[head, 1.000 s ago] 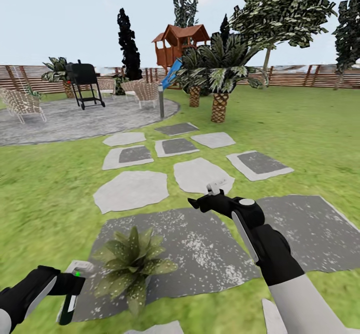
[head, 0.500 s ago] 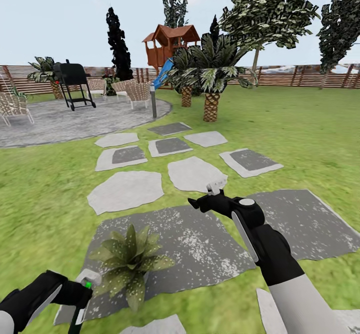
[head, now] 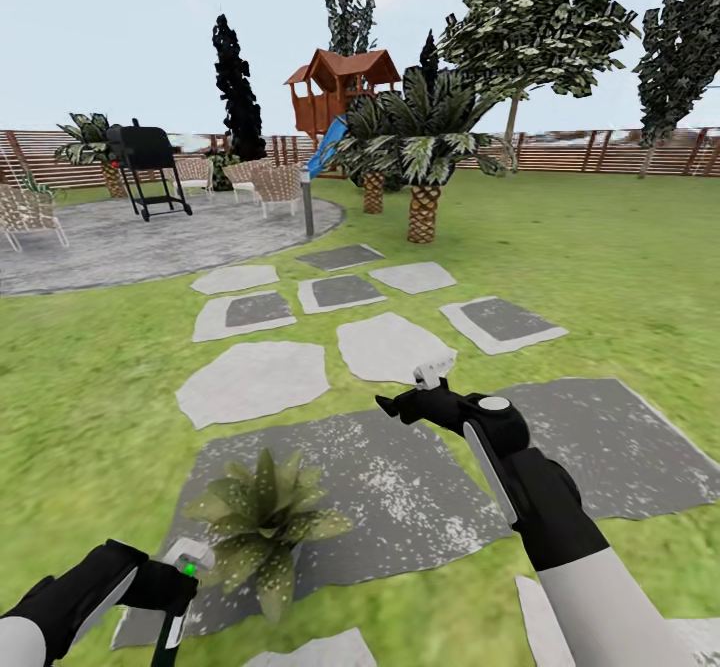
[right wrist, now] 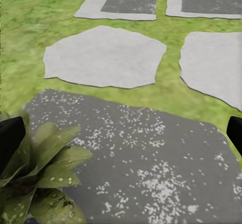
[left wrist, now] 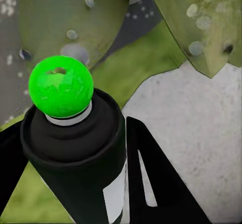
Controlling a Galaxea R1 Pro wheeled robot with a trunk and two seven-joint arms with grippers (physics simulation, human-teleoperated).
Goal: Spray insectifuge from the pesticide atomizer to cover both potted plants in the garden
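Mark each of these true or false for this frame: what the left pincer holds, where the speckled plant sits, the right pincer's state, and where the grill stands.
1. The left pincer grips the dark spray bottle with a green tip. True.
2. The pale-speckled green rosette plant stands on grass. False: on the dark grey paving slab.
3. The right pincer is open. True.
4. The black wheeled grill stands on the lawn. False: on the round grey stone patio.
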